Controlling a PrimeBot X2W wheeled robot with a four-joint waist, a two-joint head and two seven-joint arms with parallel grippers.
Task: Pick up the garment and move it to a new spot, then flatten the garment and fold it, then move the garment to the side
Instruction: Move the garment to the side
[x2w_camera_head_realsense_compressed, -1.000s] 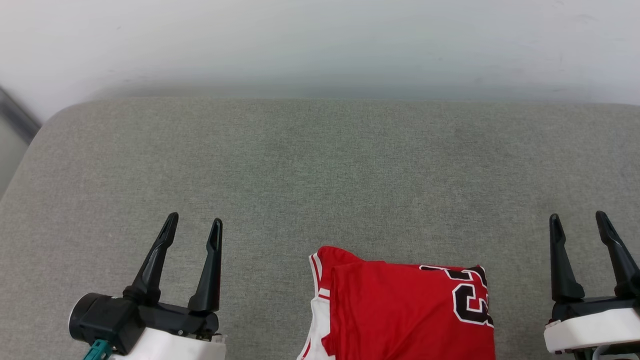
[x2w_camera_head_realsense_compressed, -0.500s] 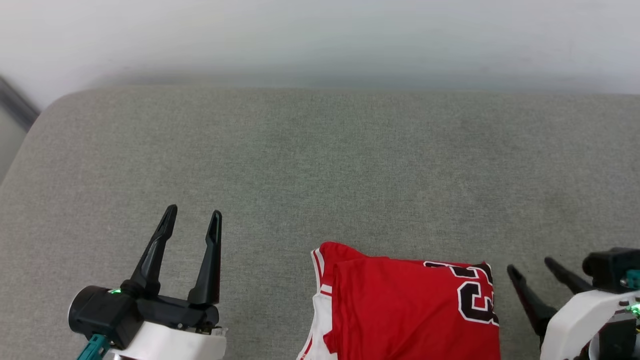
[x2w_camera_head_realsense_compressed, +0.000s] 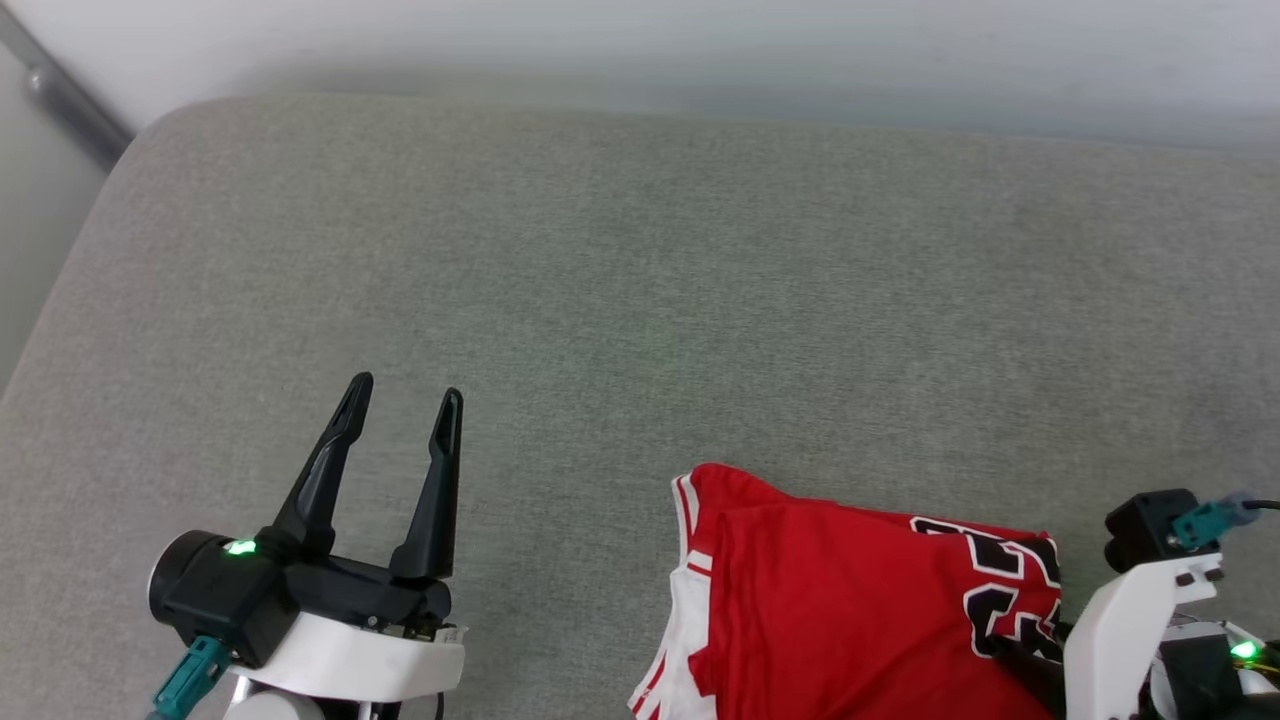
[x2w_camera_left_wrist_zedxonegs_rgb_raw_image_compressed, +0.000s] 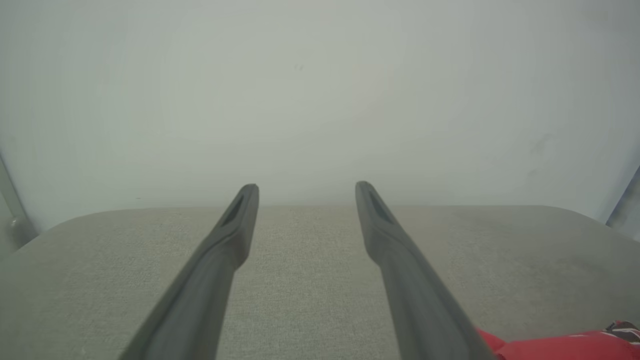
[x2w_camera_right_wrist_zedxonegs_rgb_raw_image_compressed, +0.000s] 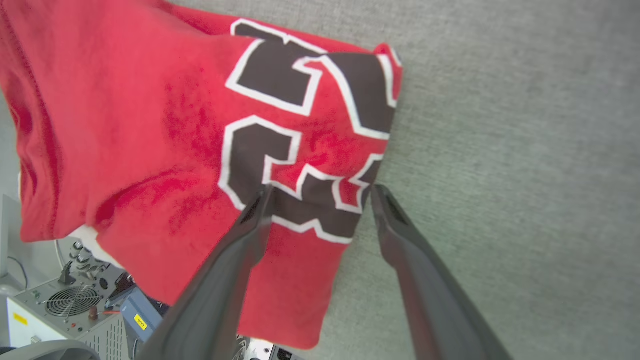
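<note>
The garment (x2w_camera_head_realsense_compressed: 850, 610), red with a white striped side strip and black white-edged numerals, lies folded at the near edge of the grey padded surface (x2w_camera_head_realsense_compressed: 640, 280). In the right wrist view the garment (x2w_camera_right_wrist_zedxonegs_rgb_raw_image_compressed: 150, 125) hangs over that edge. My right gripper (x2w_camera_right_wrist_zedxonegs_rgb_raw_image_compressed: 321, 190) is open and points down at the numbered corner, one finger over the fabric and the other over bare grey surface, holding nothing. Its white wrist (x2w_camera_head_realsense_compressed: 1140, 610) stands just right of the garment. My left gripper (x2w_camera_head_realsense_compressed: 406, 388) is open and empty, well left of the garment (x2w_camera_left_wrist_zedxonegs_rgb_raw_image_compressed: 560, 345), also seen as the left gripper (x2w_camera_left_wrist_zedxonegs_rgb_raw_image_compressed: 306, 186).
A pale wall runs behind the grey surface, with a metal rail (x2w_camera_head_realsense_compressed: 60, 90) at the far left corner. Below the surface's near edge sits grey equipment with a fan grille (x2w_camera_right_wrist_zedxonegs_rgb_raw_image_compressed: 70, 300). Bare grey surface stretches behind and left of the garment.
The head camera has tilted and shifted. My right gripper swung from upright at the far right to pointing down at the garment's numbered corner. The left gripper has hardly moved.
</note>
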